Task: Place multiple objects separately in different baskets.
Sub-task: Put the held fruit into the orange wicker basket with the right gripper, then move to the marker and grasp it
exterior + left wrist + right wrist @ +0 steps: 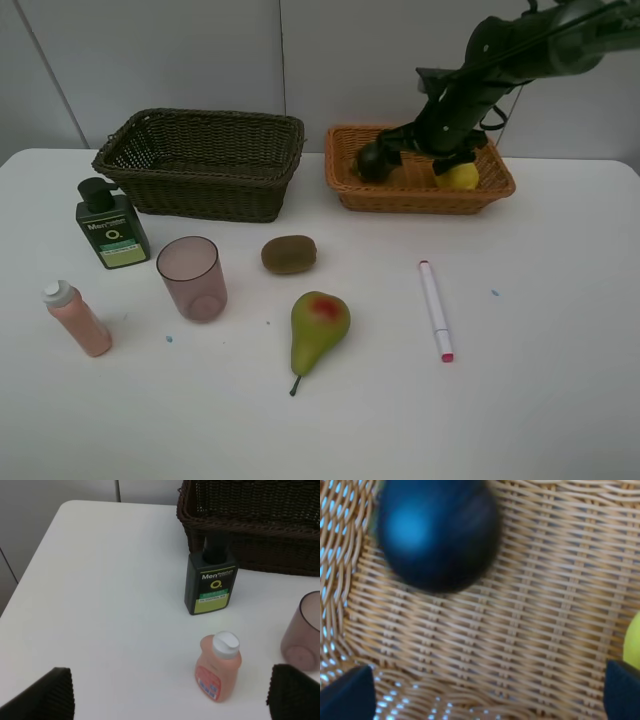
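So the right gripper (484, 690) hangs spread wide and empty over the tan basket (420, 195) upper right, dark green fruit (373, 162) and lemon (458, 177) sitting inside. The left gripper (172, 694) gapes too, by the pink bottle (218, 667).

White table (560, 400); pale grey panelled wall (200, 50) behind.

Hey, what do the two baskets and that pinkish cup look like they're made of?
The dark brown basket: woven wicker or rattan, matte, judging by the visible strands. The orange-tan basket: same kind of weave, lighter, slightly glossy. The cup: translucent pinkish plastic probably, possibly glass; the table shows through its wall.
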`<state>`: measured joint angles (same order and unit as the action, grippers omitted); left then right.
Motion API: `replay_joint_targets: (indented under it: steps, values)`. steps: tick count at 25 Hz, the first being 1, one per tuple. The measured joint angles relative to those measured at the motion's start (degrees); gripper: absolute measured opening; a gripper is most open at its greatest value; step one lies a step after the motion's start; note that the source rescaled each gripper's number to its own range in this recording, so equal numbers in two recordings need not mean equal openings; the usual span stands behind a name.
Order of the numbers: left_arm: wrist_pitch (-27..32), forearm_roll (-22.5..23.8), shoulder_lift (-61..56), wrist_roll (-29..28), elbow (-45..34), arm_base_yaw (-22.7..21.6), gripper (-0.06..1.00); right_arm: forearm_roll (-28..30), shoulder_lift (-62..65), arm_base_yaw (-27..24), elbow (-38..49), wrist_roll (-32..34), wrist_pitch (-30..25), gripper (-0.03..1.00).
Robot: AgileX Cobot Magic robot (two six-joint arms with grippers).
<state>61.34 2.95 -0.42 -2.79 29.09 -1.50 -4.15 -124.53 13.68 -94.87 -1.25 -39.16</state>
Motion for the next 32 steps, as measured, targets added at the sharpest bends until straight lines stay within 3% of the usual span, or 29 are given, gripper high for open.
replay_joint_targets:
  steps: [9,15,20,26,32]
  values:
    - [0.00,0.00,0.00,0.00,0.00,0.00,1.00,0.14,6.69,0.00,0.00,0.76,-8.95,1.00]
    - [0.00,0.00,0.00,0.00,0.00,0.00,1.00,1.94,11.03,0.07,0.00,6.76,-19.52,1.00]
    - [0.00,0.00,0.00,0.00,0.00,0.00,1.00,7.49,14.58,1.78,0.00,13.21,-29.17,1.00]
    - [0.00,0.00,0.00,0.00,0.00,0.00,1.00,9.61,15.77,4.47,0.69,17.57,-30.36,0.99]
    - [0.00,0.00,0.00,0.00,0.00,0.00,1.00,9.39,15.87,5.12,6.85,20.48,-30.36,0.93]
